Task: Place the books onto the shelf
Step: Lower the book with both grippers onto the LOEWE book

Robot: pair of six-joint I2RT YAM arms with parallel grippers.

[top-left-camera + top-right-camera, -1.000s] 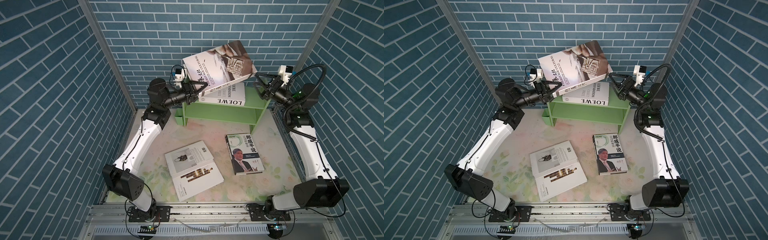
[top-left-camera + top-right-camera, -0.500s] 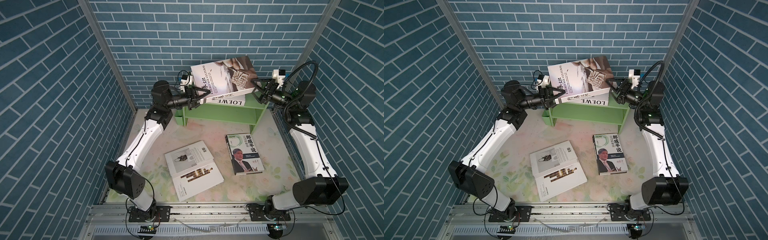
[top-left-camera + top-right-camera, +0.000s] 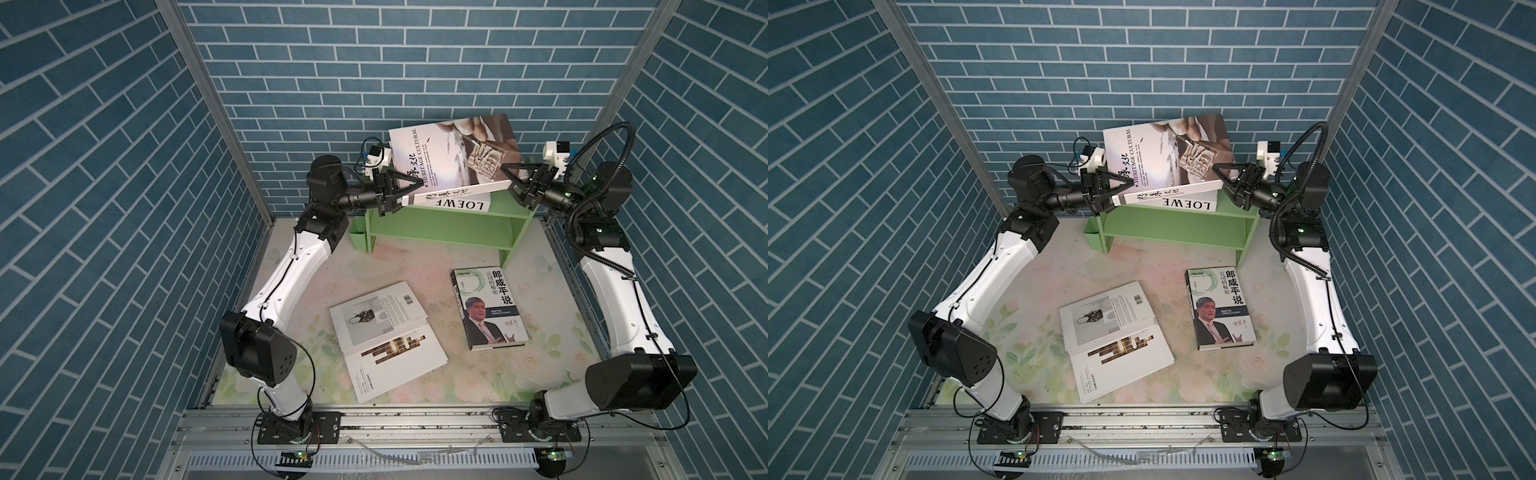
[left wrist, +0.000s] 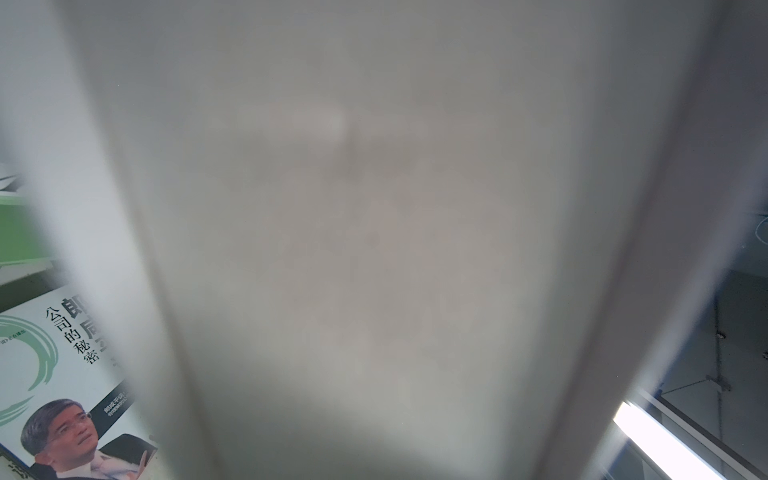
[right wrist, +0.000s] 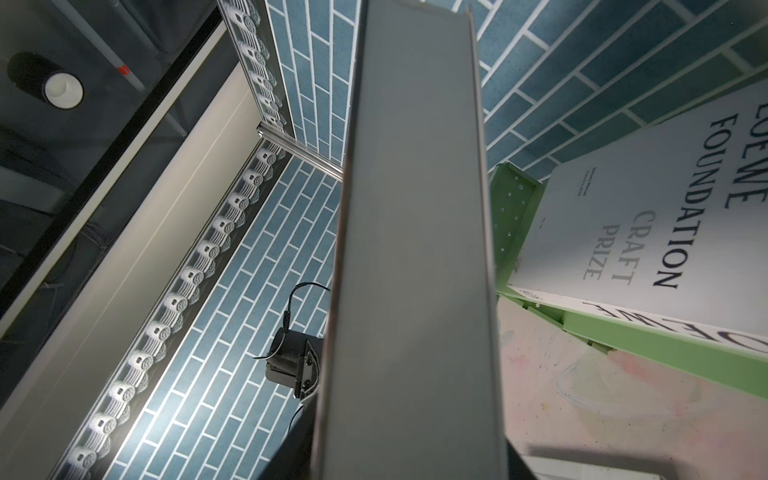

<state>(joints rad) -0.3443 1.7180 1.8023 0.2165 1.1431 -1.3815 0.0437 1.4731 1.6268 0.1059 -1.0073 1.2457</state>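
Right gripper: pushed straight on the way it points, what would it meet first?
The Heritage Cultural book: the right gripper straddles its edge, so going on would likely shove it toward the left gripper holding the opposite end.

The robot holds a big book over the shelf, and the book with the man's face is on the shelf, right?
No. In both top views the book with the man's face lies on the table in front of the shelf. The big book part is right.
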